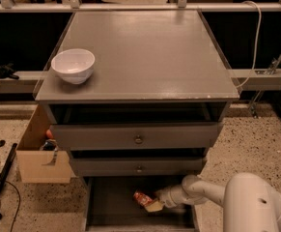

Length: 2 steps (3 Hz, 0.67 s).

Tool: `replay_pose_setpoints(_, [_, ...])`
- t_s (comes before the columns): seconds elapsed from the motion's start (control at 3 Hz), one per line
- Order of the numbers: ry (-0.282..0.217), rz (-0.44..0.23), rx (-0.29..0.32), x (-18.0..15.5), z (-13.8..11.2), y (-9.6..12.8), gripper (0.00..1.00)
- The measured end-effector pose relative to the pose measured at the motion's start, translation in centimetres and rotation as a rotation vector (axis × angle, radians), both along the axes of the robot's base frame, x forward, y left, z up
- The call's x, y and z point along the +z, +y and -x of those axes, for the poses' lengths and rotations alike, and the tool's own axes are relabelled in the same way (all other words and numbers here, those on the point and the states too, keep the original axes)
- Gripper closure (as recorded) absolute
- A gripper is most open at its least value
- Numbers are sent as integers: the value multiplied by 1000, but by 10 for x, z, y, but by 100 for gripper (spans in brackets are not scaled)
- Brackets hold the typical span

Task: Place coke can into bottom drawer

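Note:
The coke can [142, 197] is a small red-orange can lying tilted inside the open bottom drawer [111, 209], near its middle. My gripper [152, 204] reaches into the drawer from the right on a white arm and sits right against the can's right end; its tan fingertips touch or nearly touch the can. The drawer is a shallow dark tray pulled out below the grey cabinet [140, 52]. The two knobbed drawers [138, 139] above it are slightly open.
A white bowl [73, 65] stands on the cabinet top at the left. A cardboard box [38, 153] sits on the floor left of the cabinet. A dark pole [0, 185] lies at the far left. My white arm body [256, 202] fills the lower right.

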State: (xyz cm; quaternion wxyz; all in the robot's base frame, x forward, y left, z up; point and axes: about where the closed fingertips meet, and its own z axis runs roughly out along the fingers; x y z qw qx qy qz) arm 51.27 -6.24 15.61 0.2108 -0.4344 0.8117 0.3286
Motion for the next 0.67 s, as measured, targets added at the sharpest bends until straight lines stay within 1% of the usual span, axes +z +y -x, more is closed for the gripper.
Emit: replay_pose_setpoints(0.67, [0, 0, 0, 0, 0, 0, 30])
